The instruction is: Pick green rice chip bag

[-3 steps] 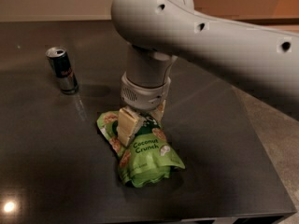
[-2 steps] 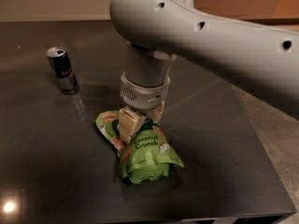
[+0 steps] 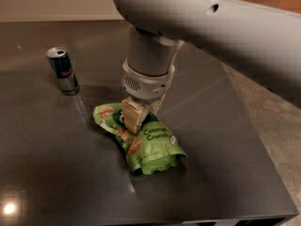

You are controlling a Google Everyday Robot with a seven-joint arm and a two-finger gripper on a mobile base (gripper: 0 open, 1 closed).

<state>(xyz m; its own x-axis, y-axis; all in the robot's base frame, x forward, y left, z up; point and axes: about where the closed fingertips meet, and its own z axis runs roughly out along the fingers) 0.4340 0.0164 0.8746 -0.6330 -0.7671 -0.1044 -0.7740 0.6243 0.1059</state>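
The green rice chip bag (image 3: 153,146) is a crinkly lime-green pouch with "Coconut Crunch" text. It is held just above the dark table (image 3: 225,140), just left of centre. My gripper (image 3: 143,120) comes straight down from the big grey arm onto the bag's upper middle. Its cream fingers (image 3: 133,114) are closed on the bag, and the foil is bunched around them. The bag's lower right end looks slightly raised over its shadow. The fingertips are buried in the foil.
A blue and silver drink can (image 3: 62,70) stands upright at the back left, apart from the bag. The table's right edge runs diagonally next to a speckled floor (image 3: 277,126). The front edge is near the bottom.
The bag has crumpled more around the fingers and shifted slightly up with the gripper. The can has not moved.
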